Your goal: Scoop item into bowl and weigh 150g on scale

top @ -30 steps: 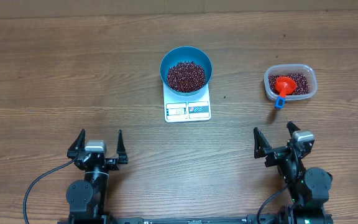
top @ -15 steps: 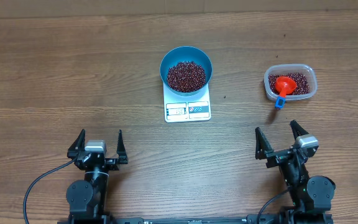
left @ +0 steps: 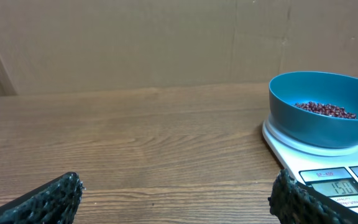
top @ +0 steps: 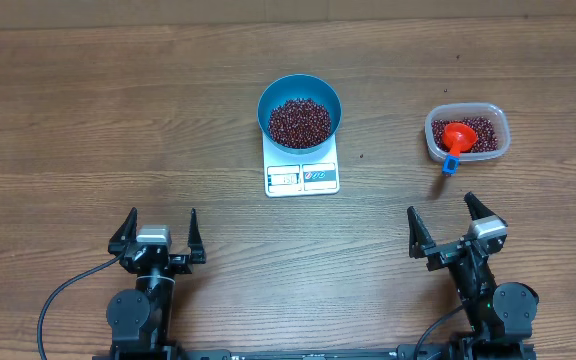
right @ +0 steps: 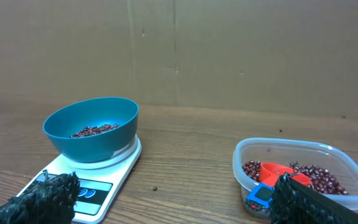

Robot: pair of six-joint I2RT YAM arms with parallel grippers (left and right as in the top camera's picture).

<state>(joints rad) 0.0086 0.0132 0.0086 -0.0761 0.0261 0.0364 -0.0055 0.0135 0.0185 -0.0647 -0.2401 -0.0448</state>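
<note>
The blue bowl (top: 264, 105) stands on the white scale (top: 302, 178) at the table's middle, with a heap of dark red beans (top: 300, 121) inside. My left gripper (top: 162, 214) hovers open and empty at the near left, well short of the scale. At the near right my right gripper (top: 440, 206) is open too, holding nothing. The left wrist view has the bowl (left: 316, 127) and scale (left: 291, 146) ahead to the right of the left gripper (left: 178, 186). From the right wrist, the right gripper (right: 176, 186) frames bare wood between the scale (right: 114, 165) and the tub.
A clear plastic tub (top: 502, 140) at the right holds more beans and a red scoop (top: 457, 135) whose blue handle end (top: 449, 165) hangs over the near rim. One stray bean (right: 155, 188) lies on the wood between scale and tub. A cardboard wall backs the table.
The right arm has risen a little and turned slightly. The left arm, bowl and scoop have not moved.
</note>
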